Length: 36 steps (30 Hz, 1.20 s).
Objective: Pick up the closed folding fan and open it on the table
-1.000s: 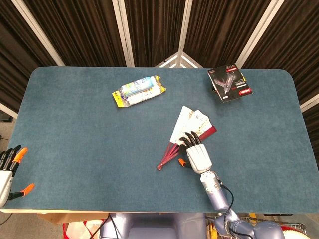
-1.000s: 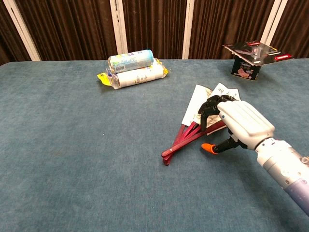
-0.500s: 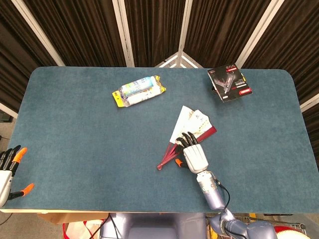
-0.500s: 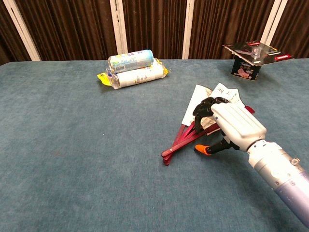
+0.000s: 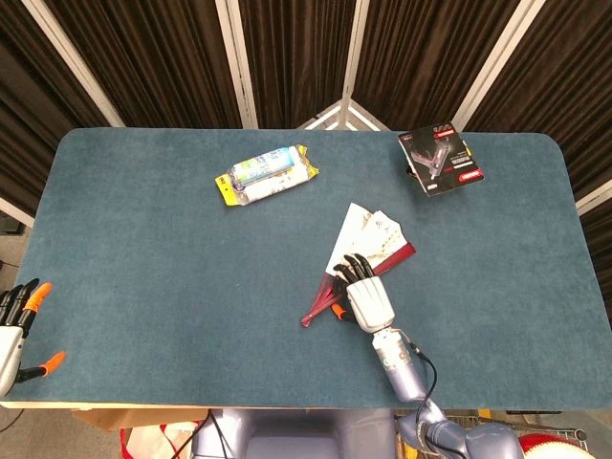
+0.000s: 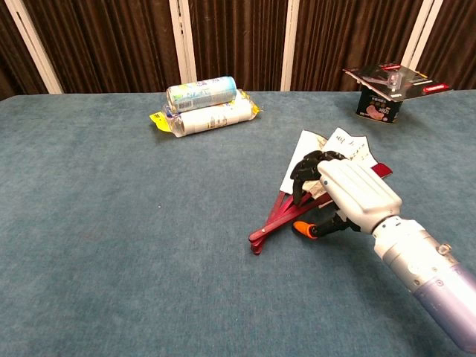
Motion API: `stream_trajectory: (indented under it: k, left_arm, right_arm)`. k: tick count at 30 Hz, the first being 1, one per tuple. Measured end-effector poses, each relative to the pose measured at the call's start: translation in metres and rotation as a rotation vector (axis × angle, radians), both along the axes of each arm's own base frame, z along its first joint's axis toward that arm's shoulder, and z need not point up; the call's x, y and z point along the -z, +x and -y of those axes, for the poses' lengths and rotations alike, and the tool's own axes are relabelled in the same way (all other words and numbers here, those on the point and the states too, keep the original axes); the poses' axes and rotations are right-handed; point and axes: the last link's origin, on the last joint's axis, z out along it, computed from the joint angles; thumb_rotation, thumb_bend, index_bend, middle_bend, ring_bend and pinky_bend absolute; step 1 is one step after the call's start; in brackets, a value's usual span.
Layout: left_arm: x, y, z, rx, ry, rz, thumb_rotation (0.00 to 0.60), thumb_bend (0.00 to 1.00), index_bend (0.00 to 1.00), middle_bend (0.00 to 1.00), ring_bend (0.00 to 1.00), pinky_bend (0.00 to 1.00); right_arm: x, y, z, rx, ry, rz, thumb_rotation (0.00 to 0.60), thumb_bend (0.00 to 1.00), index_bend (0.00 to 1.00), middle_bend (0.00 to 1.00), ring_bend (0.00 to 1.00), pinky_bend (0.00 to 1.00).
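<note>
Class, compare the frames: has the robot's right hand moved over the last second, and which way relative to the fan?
Yes. The right hand has slid left along the partly spread fan, toward its red pivot end.

light: bright, even | shadows: soft, faint | focus: sharp | glare: none

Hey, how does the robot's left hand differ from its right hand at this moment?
The left hand sits off the table's near left corner, fingers apart, touching nothing; the right hand is over the table, fingers curled onto the partly spread folding fan. The chest view shows only the right hand. Both have orange-tipped thumbs.
</note>
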Motion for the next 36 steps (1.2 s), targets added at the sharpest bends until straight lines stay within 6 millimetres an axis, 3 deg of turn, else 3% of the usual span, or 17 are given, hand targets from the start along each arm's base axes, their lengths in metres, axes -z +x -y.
stream_trajectory:
  k: [10,20,27,36]
  left_arm:
    - [0.0,0.0,-0.001,-0.006,-0.002,0.002,0.6,0.0,0.0,0.0,0.0,0.0]
    - [0.001,0.0,-0.001,-0.01,-0.004,0.007,0.6,0.0,0.0,0.0,0.0,0.0]
    - [0.0,0.0,-0.001,-0.011,-0.004,0.013,0.6,0.0,0.0,0.0,0.0,0.0]
    - [0.001,0.0,-0.001,-0.01,-0.006,0.016,0.6,0.0,0.0,0.0,0.0,0.0]
  right_arm:
    - [0.003,0.003,-0.001,-0.007,0.007,0.008,0.6,0.38,0.69,0.34,0.15,0.14]
    - [0.002,0.007,0.0,-0.016,0.002,0.014,0.6,0.47,0.7,0.34,0.15,0.14]
    - [0.0,0.011,0.0,-0.033,-0.002,0.015,0.6,0.6,0.73,0.34,0.15,0.14]
    - [-0.013,0.016,0.007,-0.065,-0.039,0.025,0.6,0.66,0.76,0.35,0.15,0.14]
